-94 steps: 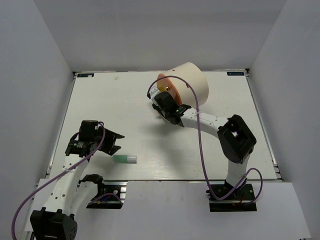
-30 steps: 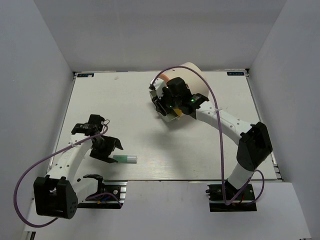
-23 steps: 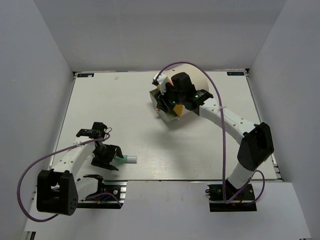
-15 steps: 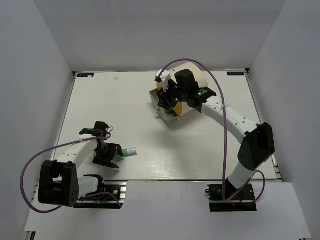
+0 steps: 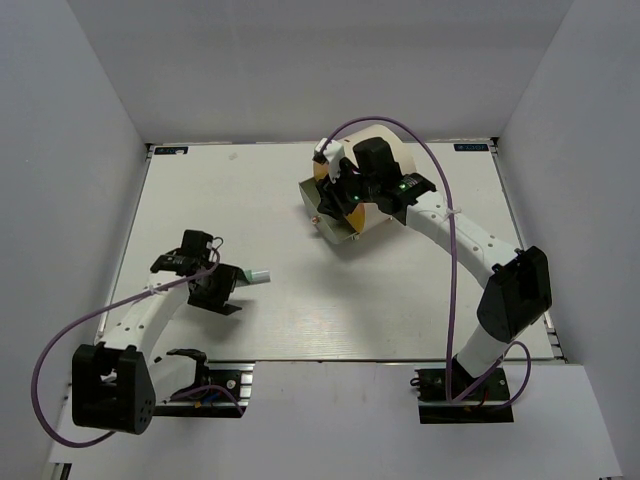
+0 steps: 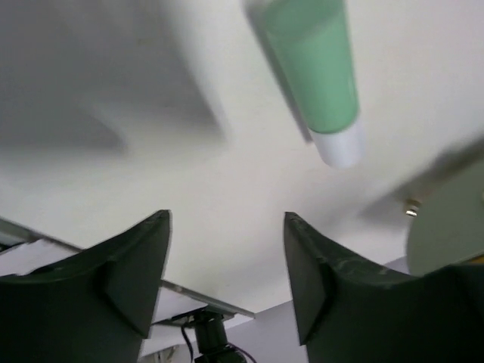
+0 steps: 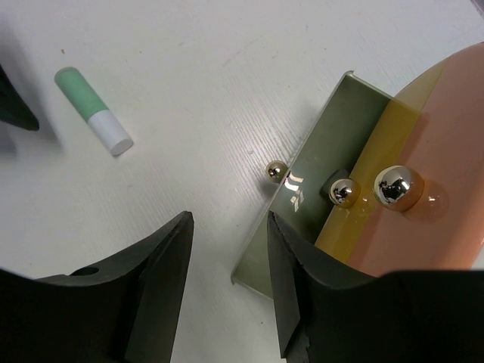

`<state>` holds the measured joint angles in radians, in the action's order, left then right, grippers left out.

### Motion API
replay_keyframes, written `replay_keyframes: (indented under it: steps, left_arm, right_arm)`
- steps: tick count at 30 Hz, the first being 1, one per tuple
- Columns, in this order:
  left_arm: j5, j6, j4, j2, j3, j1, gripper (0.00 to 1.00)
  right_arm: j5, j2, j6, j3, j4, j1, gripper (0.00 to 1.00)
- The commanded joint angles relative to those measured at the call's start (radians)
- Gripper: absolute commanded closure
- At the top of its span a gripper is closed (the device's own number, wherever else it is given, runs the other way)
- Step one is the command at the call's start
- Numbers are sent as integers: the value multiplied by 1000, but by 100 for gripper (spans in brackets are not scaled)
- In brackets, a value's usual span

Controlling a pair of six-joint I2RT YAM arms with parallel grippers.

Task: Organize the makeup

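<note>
Currently the mint green tube (image 6: 314, 68) lies on the counter (image 6: 227, 174) just beyond the open, empty left pincer (image 6: 227, 221); right pincer (image 7: 228, 221) likewise open. Tube judged light, smooth, roll-prone: grip mid-barrel crosswise.

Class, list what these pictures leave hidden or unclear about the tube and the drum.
Mint green tube: left wrist view, blurred, top edge cuts its end.
Same tube, top view: left gripper covers part of it.
Drum: top view, right gripper hides its face; right wrist view, edge crops it.
</note>
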<state>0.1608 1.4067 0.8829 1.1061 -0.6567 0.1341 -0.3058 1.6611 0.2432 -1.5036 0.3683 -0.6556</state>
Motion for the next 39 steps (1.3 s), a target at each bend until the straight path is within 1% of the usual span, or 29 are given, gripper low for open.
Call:
replay_keyframes:
  steps: [1, 3, 6, 7, 9, 10, 11, 13, 14, 15, 16, 17, 18, 20, 21, 24, 27, 28, 30, 31, 33, 34, 35, 37, 38, 39]
  left_arm:
    - [-56, 8, -109, 9, -56, 4, 26]
    - [-98, 12, -127, 49, -78, 4, 23]
    - [-141, 23, -174, 153, -129, 4, 16]
    - [-145, 34, -209, 205, -161, 4, 15]
    - [-188, 52, -225, 265, -199, 4, 14]
    - [-201, 78, -210, 300, -258, 4, 12]
    - [-214, 84, -206, 377, -288, 4, 9]
    - [-218, 90, -216, 454, -345, 4, 8]
    - [-221, 92, -217, 530, -407, -5, 8]
    - [-221, 97, -210, 567, -441, -5, 8]
    - [-218, 100, -176, 604, -477, -5, 8]
    - [-216, 100, -147, 688, -560, -5, 8]
    - [-207, 97, -54, 734, -614, -14, 8]
    - [-196, 78, 40, 823, -717, -14, 8]
    - [-188, 68, 135, 913, -816, -14, 8]
    - [-164, 23, 212, 1003, -911, -14, 9]
    - [-162, 21, 194, 1003, -876, -14, 18]
    - [-162, 21, 185, 988, -862, -14, 25]
    - [-162, 17, 157, 973, -822, -14, 33]
    - [-162, 17, 151, 960, -810, -24, 42]
    - [-162, 6, 139, 954, -793, -24, 50]
    - [-130, 0, 134, 948, -782, -24, 55]
    - [-123, -9, 128, 948, -778, -24, 63]
    - [-110, -64, 102, 948, -781, -24, 73]
    - [-98, -93, 84, 948, -787, -24, 83]
    - [-92, -154, 77, 949, -796, -24, 90]
  right_arm:
    - [-19, -38, 7, -15, -2, 7, 50]
    - [-18, -41, 8, -9, -3, 5, 50]
    - [-16, -47, 8, 3, -3, 8, 50]
    - [-15, -47, 7, 6, -5, 4, 50]
    - [-10, -57, 8, 16, -5, 5, 50]
    - [-9, -60, 10, 20, -3, 7, 50]
    - [-3, -67, 11, 25, -5, 8, 50]
    - [2, -73, 16, 37, -5, 8, 50]
    - [4, -80, 16, 42, -5, 8, 50]
    - [11, -84, 18, 52, -5, 10, 50]
    - [14, -90, 18, 55, -5, 10, 50]
    - [23, -99, 18, 60, -5, 7, 50]
    - [27, -106, 19, 69, -5, 13, 50]
    - [36, -116, 19, 78, -8, 16, 50]
    - [43, -118, 19, 80, -8, 17, 50]
    - [50, -118, 18, 85, -11, 28, 50]
    - [48, -115, 15, 75, -11, 34, 50]
    - [48, -112, 15, 71, -12, 39, 50]
    - [45, -109, 13, 69, -11, 39, 50]
    - [42, -106, 11, 66, -11, 45, 50]
    - [36, -100, 11, 63, -9, 50, 50]
    - [33, -100, 10, 62, -11, 50, 50]
    - [27, -97, 10, 57, -8, 50, 50]
    - [20, -96, 10, 52, -5, 51, 50]
    - [17, -96, 8, 49, -3, 51, 50]
    - [13, -100, 11, 48, 1, 53, 50]
